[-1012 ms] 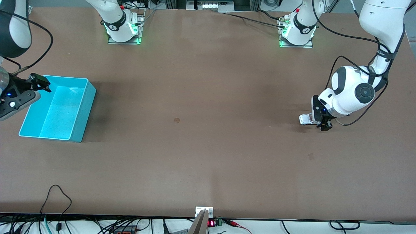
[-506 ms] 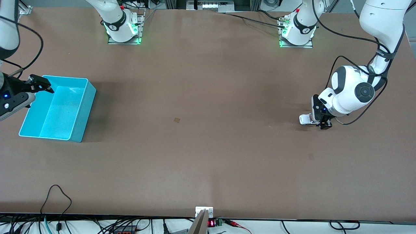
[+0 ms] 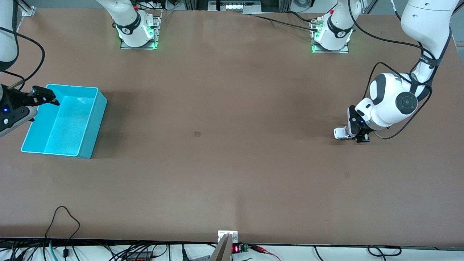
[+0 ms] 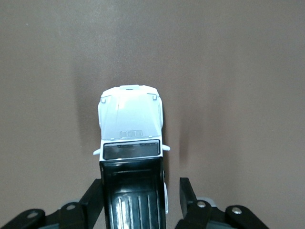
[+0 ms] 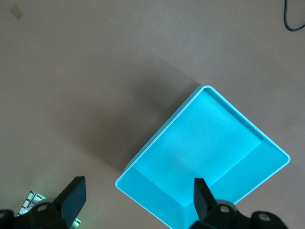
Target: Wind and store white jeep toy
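The white jeep toy [image 3: 340, 133] stands on the table toward the left arm's end, its black roof panel showing in the left wrist view [image 4: 129, 119]. My left gripper [image 3: 357, 136] is down at the table and straddles the jeep's rear [image 4: 141, 191]. One finger rests against the jeep's side; the other stands a small gap off. The turquoise bin [image 3: 95, 127] sits at the right arm's end, empty [image 5: 205, 143]. My right gripper [image 3: 46, 96] hangs open over the bin's outer edge [image 5: 138, 188] with nothing between its fingers.
A small brown patch [image 3: 197, 133] marks the table's middle. Both arm bases [image 3: 137, 32] stand along the table's edge farthest from the front camera. Cables trail along the edge nearest the camera.
The left gripper's fingers have drawn in around the jeep's rear. The right gripper has turned a little in place.
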Robot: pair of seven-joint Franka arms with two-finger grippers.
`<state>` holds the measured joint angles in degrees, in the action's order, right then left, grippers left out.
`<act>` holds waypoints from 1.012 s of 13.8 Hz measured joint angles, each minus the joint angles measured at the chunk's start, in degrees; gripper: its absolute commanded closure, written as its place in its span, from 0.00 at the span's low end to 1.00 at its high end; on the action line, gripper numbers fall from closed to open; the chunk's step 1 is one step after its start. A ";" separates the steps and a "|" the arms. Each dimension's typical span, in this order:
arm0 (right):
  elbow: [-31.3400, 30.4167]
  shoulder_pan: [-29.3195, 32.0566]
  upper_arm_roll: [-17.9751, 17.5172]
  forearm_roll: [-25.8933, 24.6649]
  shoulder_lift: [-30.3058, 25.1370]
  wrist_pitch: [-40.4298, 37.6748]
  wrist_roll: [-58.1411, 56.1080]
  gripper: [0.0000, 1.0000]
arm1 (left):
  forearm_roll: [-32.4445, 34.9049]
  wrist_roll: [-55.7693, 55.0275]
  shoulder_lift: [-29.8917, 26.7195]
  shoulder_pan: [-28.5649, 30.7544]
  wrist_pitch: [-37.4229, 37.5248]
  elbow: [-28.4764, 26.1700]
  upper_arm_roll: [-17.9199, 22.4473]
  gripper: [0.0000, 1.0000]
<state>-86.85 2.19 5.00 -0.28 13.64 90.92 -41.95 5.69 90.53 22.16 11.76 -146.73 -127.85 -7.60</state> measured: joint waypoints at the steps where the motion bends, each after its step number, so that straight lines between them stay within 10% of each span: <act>1: 0.00 0.00 -0.01 0.00 0.00 -0.02 0.00 0.00 | 0.00 0.01 0.00 0.00 -0.11 0.00 -0.03 0.46; 14: 0.30 -0.11 -0.38 -0.22 0.00 -0.14 -0.64 0.00 | 0.00 0.03 -0.04 0.02 -0.39 0.00 -0.09 0.69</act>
<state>-86.55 2.07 4.62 -0.50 13.63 90.78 -42.58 5.69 90.56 22.12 11.78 -147.12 -127.85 -7.70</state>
